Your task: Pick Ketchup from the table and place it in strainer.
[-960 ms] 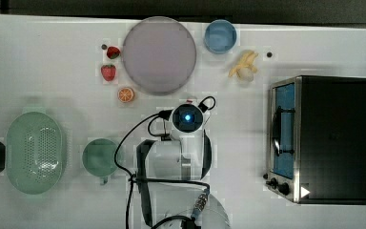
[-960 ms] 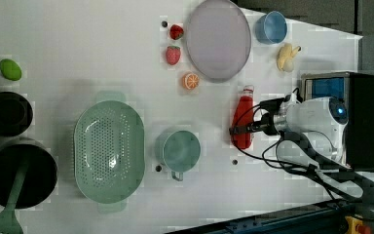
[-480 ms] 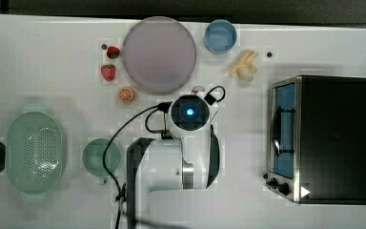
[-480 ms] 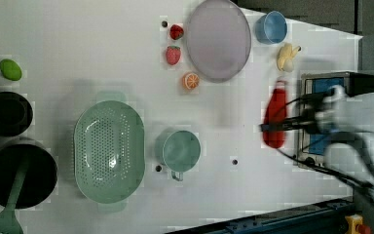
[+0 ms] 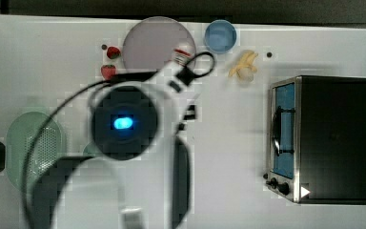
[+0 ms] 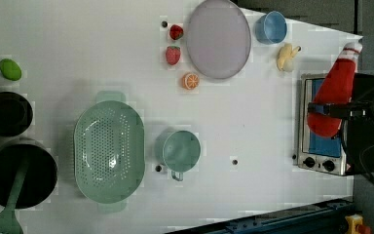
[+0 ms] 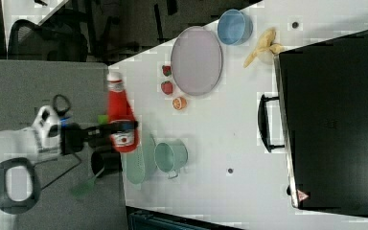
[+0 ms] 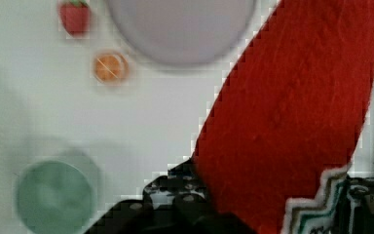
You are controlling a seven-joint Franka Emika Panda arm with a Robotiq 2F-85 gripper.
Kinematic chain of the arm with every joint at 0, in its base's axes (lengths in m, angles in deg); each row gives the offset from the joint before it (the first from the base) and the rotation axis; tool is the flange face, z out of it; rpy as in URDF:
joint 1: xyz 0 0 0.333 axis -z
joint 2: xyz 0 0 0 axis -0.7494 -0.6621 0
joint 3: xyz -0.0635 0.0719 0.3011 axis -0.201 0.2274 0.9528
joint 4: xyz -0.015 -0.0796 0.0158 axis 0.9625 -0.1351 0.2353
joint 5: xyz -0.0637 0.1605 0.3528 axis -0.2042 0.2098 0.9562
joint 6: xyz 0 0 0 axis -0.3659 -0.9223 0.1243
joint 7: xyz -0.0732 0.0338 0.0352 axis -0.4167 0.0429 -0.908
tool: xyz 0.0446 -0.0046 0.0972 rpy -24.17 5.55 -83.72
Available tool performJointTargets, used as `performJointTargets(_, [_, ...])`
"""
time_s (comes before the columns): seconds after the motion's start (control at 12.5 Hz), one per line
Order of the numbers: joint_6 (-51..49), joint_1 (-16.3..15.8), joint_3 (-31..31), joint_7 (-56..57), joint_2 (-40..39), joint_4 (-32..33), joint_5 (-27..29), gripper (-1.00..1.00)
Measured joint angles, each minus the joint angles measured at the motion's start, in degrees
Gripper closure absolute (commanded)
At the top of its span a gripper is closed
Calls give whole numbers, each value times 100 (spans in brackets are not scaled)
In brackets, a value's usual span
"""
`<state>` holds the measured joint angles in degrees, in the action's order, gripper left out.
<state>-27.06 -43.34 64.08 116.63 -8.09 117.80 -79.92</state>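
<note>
Gripper [image 7: 120, 128] is pinching the ketchup [image 7: 119, 117] high above the bench [image 6: 253, 126], so next it needs carrying over the strainer [image 6: 109, 151], lower left of the left view.

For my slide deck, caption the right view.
Gripper holds the red ketchup bottle aloft beside the pale mint-green perforated plastic strainer.

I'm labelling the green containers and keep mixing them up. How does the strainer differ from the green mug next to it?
The strainer is a large oval; the green mug is smaller and round. The strainer's base is perforated with many small holes, while the green mug's inside is solid. The strainer has a wide rim with tabs at both ends; the green mug has one small side handle. Both are pale green, empty, and stand open side up on the white table.
</note>
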Motion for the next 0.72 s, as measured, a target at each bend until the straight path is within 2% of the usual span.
performJointTargets(0.16, [-38,-53,588,-755,-132,-168,182,-24])
performJointTargets(0.4, [38,-393,1580,-2139,-646,-168,211,-24])
performJointTargets(0.56, [546,-639,2176,-2919,-1107,-78,207,-24])
performJointTargets(0.72, [1343,-754,2803,-3733,-1633,-45,245,-24])
